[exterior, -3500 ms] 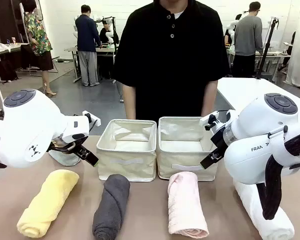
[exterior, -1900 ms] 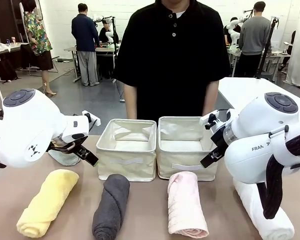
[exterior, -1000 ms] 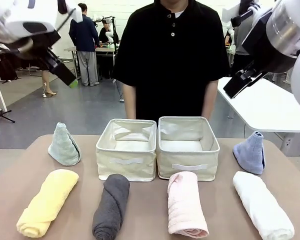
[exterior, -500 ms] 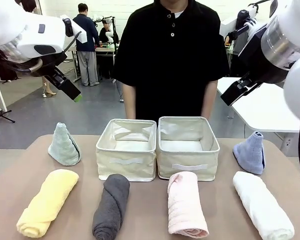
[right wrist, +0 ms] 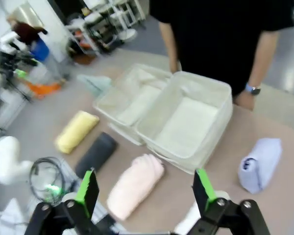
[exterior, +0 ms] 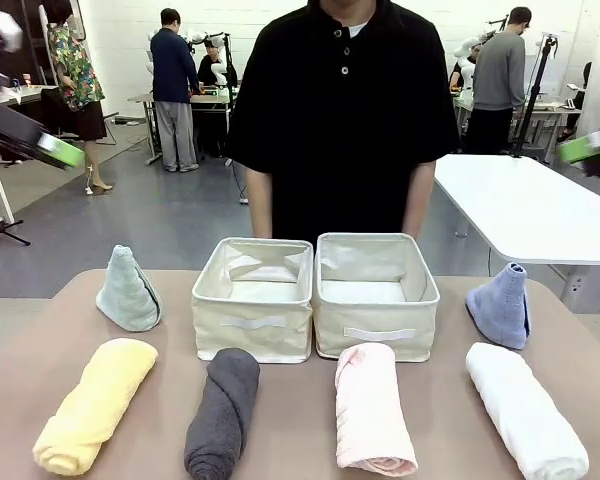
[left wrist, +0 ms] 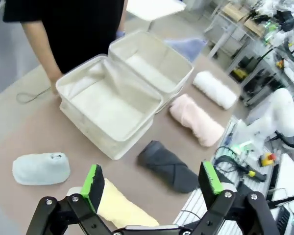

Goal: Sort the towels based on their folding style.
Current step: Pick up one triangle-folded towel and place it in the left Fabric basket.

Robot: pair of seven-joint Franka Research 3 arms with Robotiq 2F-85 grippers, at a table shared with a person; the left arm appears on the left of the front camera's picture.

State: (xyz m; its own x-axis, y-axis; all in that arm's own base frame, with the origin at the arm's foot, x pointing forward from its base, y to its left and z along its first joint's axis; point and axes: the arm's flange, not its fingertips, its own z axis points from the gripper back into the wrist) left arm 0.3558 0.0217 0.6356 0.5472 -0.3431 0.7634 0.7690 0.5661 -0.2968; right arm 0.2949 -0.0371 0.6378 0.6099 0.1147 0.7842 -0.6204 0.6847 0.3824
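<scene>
Well below the left pincer [left wrist: 152, 177] and right pincer [right wrist: 145, 187] lie the towels [exterior: 370, 405].

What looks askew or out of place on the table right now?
Nothing stands out. The yellow roll, grey roll, pink roll and white roll lie intact before the left bin and right bin, both upright and empty; the green cone and blue cone stand at either end.

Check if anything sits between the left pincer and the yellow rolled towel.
Nothing visible. In the left wrist view the open left pincer hangs above the table with the yellow rolled towel bare below it. The dark grey roll lies beside it, not touching; the cream bins stand farther off.
</scene>
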